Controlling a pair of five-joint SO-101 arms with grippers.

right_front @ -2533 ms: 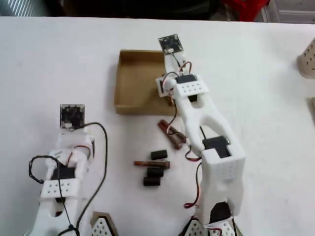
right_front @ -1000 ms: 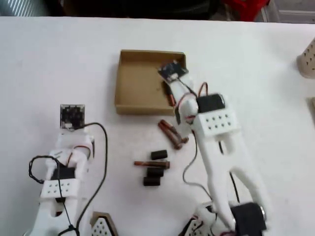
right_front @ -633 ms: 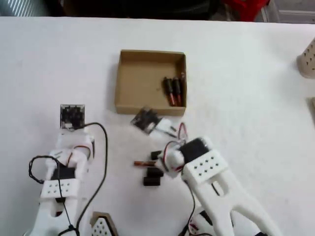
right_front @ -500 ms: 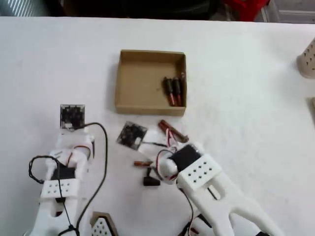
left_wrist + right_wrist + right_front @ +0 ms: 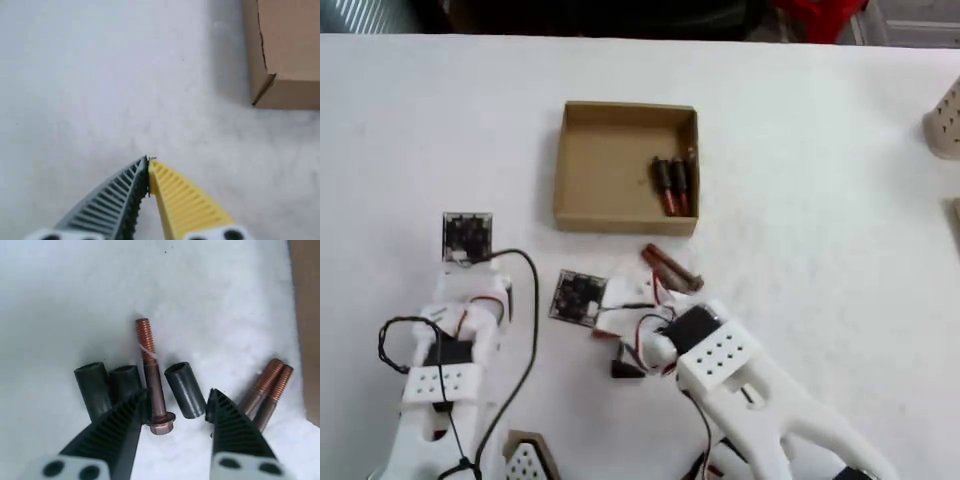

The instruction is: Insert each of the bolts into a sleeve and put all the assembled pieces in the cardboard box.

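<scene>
Since the right gripper [image 5: 177,396] hangs released around both a bolt [image 5: 151,380] and a sleeve [image 5: 184,389], clenching now might pinch both or roll them apart. The left gripper [image 5: 148,164] is clenched on nothing.

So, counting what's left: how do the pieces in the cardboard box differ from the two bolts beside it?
The boxed copper bolts wear black sleeves; the outside copper bolts are bare. Boxed ones lie in the brown cardboard box, the others on the white table. All lie flat.

Bolts [image 5: 151,372] look like coppery metal, slightly shiny threads; sleeves [image 5: 185,390] matt black, kinda rubbery; cardboard box [image 5: 605,165] plain matt brown.
</scene>
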